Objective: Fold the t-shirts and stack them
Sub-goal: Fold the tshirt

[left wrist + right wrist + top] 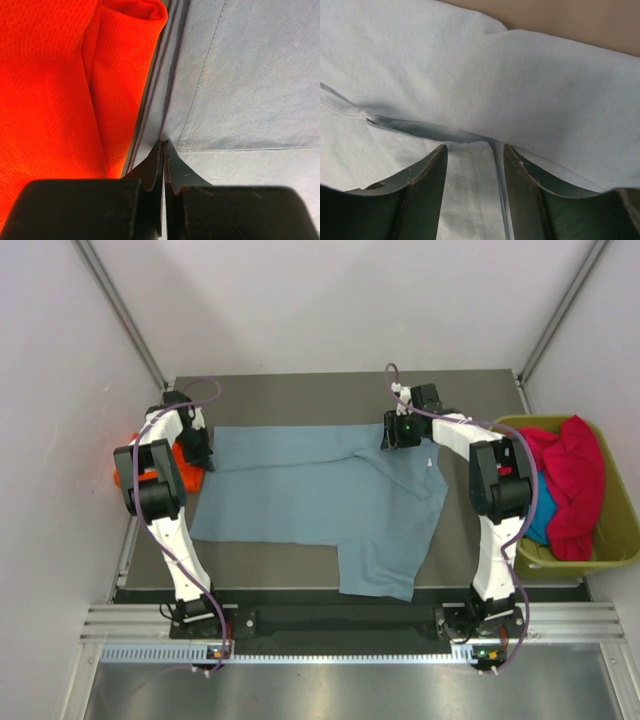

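A dark table (300, 400) sits between pale walls, with an olive-green bin (620, 540) at its right side. The left gripper (163, 145) has its fingers pressed together on the left hem of the grey-blue t-shirt (320, 490), pinching a bit of the edge right beside the orange-red t-shirt (55, 90), which lies bunched at the table's left edge. The right gripper (475, 150) stands with its fingers apart, straddling a raised fold of the same grey-blue cloth near the shirt's far right corner; whether they press it I cannot tell. The grey-blue t-shirt lies spread flat across the table, its long axis running left to right, one part hanging toward the near edge at the right. In the bin are a crimson-pink t-shirt (575, 480) heaped over a teal t-shirt (537, 525)
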